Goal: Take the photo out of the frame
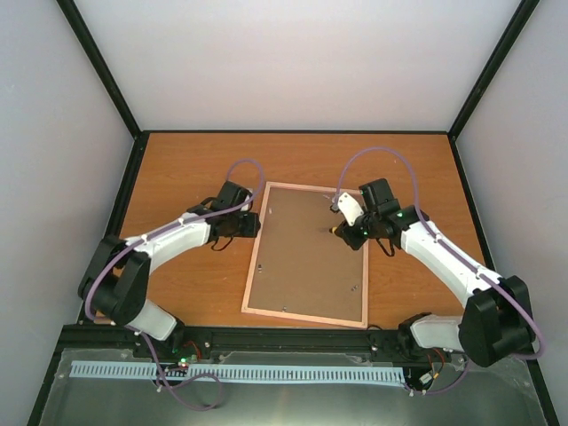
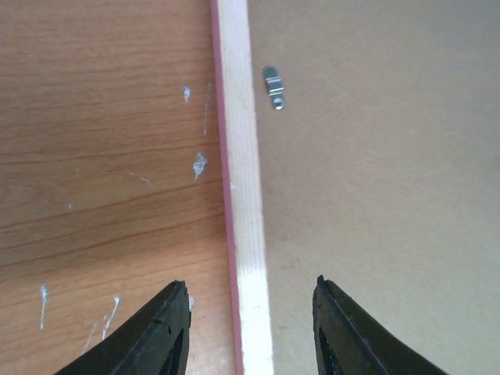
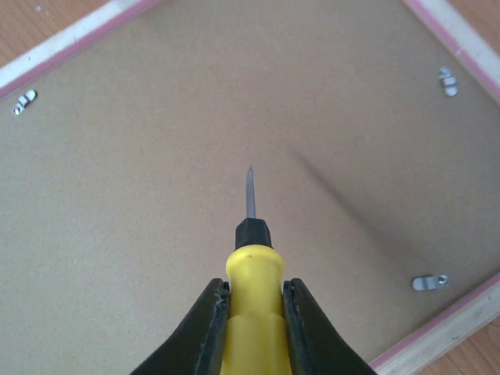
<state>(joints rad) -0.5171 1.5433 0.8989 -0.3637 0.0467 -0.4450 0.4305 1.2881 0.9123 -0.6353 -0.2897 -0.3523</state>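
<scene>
**Frame lies back-up on the table, one hand astride its edge, the other gripping a screwdriver**

The frame (image 1: 255, 259) lies flat on the table (image 1: 177, 169) with its back facing up, its long sides running away from the arm bases. The brown backing board (image 1: 311, 257) fills the frame from rail to rail. The photo is hidden in every view.

The left hand (image 1: 251, 222) sits at the frame's left rail, toward the far end. In the left wrist view its fingers (image 2: 160, 332) stand apart. One is over the bare table outside the frame and the other over the backing board inside it, with the pale wooden rail (image 2: 242, 156) running between them. Neither finger visibly touches the rail. A small metal clip (image 2: 273, 87) sits on the board just inside the rail, beyond the fingers.

The right hand (image 1: 342, 229) is over the frame's right half, toward the far end. It is clamped on the yellow handle of a screwdriver (image 3: 251, 266). The thin blade points at the open middle of the backing board, well apart from the clips along the frame's rails (image 3: 429, 282). Whether the tip touches the board cannot be told.
</scene>
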